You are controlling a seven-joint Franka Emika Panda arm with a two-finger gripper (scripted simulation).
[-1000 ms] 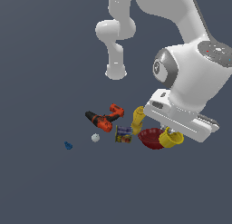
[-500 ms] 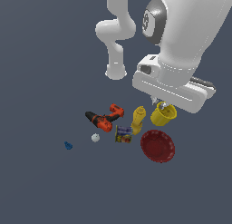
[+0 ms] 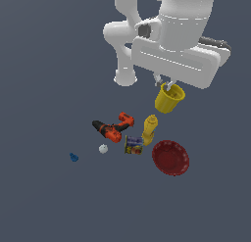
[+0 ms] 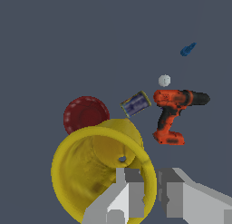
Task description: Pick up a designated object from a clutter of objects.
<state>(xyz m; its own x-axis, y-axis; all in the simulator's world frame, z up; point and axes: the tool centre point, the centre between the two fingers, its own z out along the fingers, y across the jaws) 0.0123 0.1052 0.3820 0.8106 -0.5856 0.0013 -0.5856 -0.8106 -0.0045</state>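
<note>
Over a plain dark grey floor, we are reaching down from above with our white arm, wrist pointing at the ground. Our gripper is pinching the rim of the small plain yellow tapered cup, fingers nearly closed, holding it in the air above the round red bowl, beside which lie the yellow bottle, labelled can and orange-and-black drill.

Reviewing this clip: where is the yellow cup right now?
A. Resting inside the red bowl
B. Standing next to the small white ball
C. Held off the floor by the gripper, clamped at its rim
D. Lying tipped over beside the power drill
C. The yellow cup hangs under the gripper, well above the red bowl and the other clutter; the wrist view shows a finger inside its rim.
</note>
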